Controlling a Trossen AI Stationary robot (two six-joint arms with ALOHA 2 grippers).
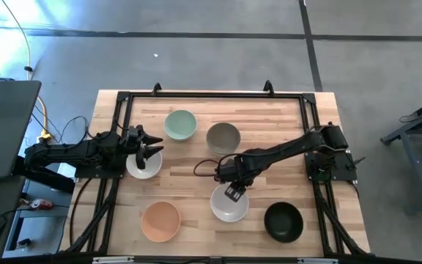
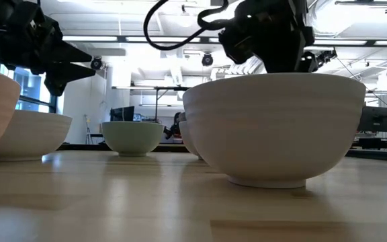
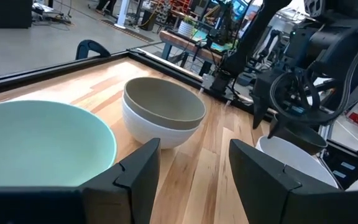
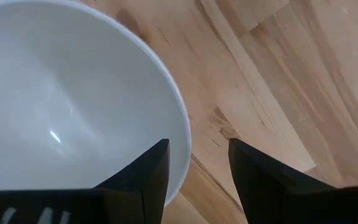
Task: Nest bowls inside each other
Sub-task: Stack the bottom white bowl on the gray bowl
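Bowls are spread over the wooden table (image 1: pixel 196 165), and the right gripper (image 1: pixel 233 192) hangs over the far rim of a white bowl (image 1: pixel 229 205) near the front middle. Its two fingers (image 4: pixel 143 168) stand apart with nothing between them, one over the bowl's rim and the other over bare wood just outside it. The right arm reaches to it across the table from the right edge.

The left gripper (image 1: pixel 151 144) is at the left side, above another white bowl (image 1: pixel 142 166), and its fingers (image 3: pixel 138 173) are also spread and empty. They point toward a mint green bowl (image 1: pixel 180 125) near the back and an olive-grey bowl (image 3: pixel 163 102) just right of it, which sits nested inside a white one (image 3: pixel 148 129).

A peach bowl (image 1: pixel 160 221) sits at the front left and a black bowl (image 1: pixel 283 222) at the front right, both well apart from the grippers.
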